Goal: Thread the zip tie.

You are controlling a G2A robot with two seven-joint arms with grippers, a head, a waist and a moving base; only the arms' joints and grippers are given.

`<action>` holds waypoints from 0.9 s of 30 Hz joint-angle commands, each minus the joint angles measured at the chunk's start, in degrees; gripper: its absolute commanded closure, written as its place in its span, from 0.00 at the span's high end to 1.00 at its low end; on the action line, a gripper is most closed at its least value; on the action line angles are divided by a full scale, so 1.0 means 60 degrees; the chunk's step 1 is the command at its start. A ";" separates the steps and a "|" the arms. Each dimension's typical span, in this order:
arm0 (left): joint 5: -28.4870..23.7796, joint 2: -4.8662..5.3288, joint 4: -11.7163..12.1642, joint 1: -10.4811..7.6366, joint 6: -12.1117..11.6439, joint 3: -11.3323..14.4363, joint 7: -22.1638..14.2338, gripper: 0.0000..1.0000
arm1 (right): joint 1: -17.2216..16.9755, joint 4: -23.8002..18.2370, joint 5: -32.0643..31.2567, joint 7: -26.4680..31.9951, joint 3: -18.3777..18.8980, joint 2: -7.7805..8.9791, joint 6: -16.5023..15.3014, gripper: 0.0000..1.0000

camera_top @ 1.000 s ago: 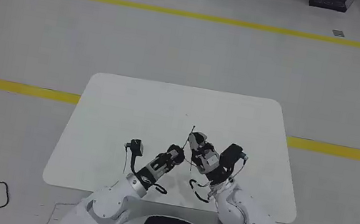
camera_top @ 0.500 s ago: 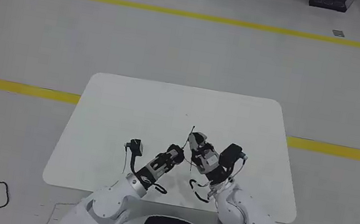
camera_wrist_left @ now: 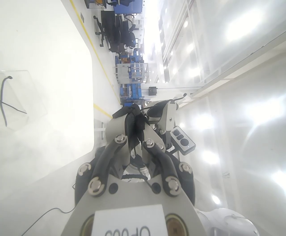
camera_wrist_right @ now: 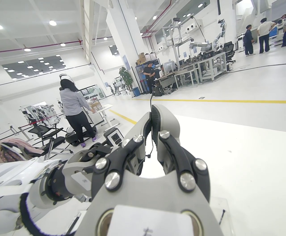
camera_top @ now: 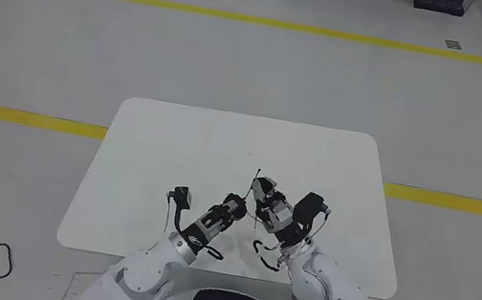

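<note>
Black zip tie (camera_wrist_right: 151,101) is off the counter (camera_top: 223,142), pinched upright in the closed right pincer (camera_wrist_right: 152,116); left pincer (camera_wrist_left: 133,112), also closed, apparently nips its other end. Pincers sit tip-to-tip w/ no closed loop seen, so threading prob. still to do.

The right hand (camera_wrist_right: 152,114) partly hides the zip tie (camera_wrist_right: 151,99)

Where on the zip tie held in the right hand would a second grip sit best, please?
On the free length beyond the right hand, coming in from the side, across the strap. The zip tie sticks straight out past the shut fingertips, thin and exposed there, while the rest lies between the pads.
</note>
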 commanded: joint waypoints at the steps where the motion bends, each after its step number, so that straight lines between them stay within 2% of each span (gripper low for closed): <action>1: 0.0001 -0.0001 0.0001 -0.0001 0.0000 0.0003 0.0001 0.00 | 0.0006 -0.0012 0.0003 -0.0008 -0.0021 0.0005 0.0000 0.00; 27: 0.0013 -0.0008 -0.0018 0.0015 0.0000 0.0000 0.0018 0.00 | 0.0158 -0.0010 0.0112 -0.0091 -0.0339 0.0096 0.0000 0.00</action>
